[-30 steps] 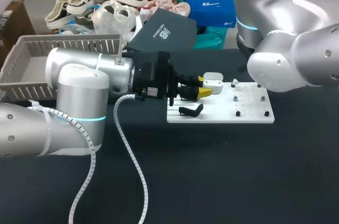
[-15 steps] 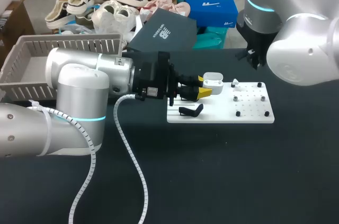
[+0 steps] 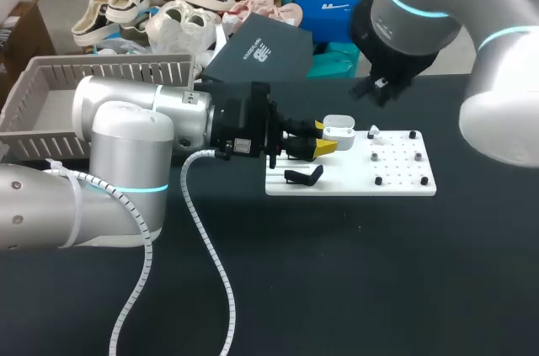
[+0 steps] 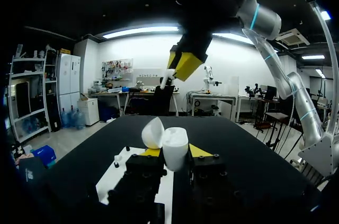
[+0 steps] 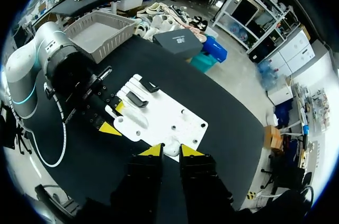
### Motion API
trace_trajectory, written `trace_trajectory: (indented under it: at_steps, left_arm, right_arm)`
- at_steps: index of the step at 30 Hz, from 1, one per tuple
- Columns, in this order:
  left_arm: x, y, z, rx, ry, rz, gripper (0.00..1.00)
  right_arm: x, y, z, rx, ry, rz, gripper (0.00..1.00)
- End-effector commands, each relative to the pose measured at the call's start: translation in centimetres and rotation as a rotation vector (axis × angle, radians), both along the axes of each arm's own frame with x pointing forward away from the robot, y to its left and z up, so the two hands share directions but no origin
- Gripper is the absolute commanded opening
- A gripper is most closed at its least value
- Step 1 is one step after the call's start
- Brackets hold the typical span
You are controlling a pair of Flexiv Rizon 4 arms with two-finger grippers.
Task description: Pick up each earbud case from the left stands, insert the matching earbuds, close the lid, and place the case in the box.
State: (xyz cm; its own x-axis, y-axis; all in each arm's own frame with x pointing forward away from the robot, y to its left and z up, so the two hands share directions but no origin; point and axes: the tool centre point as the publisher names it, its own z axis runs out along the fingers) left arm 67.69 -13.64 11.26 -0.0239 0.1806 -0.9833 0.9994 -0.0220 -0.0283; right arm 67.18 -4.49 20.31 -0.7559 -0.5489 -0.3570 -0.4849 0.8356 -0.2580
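My left gripper (image 3: 325, 142) lies level over the white board (image 3: 396, 183) and is shut on a white earbud case (image 3: 339, 130). The case's lid (image 4: 153, 132) stands open beside its body (image 4: 175, 148). My right gripper (image 3: 376, 90) hangs above the board's far edge, its yellow tips close together on a small white earbud (image 4: 166, 78). Seen from the right wrist, that gripper (image 5: 170, 151) looks down on the board (image 5: 164, 115) and the left gripper (image 5: 114, 118). One more white earbud (image 3: 373, 131) stands on the board, and a black stand (image 3: 303, 176) lies at its near left.
A grey basket (image 3: 50, 99) stands at the table's back left, behind my left arm. A dark flat box (image 3: 261, 53) lies at the back edge. Small black pegs (image 3: 378, 180) dot the right half of the board. Bare black tabletop (image 3: 354, 272) spreads in front.
My right arm has swung up and to the left, away from the board's right end, to above its far edge. The left arm and the case have not moved.
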Motion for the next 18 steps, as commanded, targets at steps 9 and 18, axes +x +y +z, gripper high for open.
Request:
trace_trajectory:
  at_steps: [9, 18]
  left_arm:
    - [0.1, -0.1, -0.1, -0.002, -0.001, 0.000, 0.00]
    - [0.1, -0.1, -0.1, -0.002, -0.001, 0.000, 0.00]
  right_arm:
    - [-3.9, 3.5, 0.0, 0.008, 0.088, -0.120, 0.00]
    - [-4.6, 4.8, -0.4, 0.020, 0.110, -0.124, 0.00]
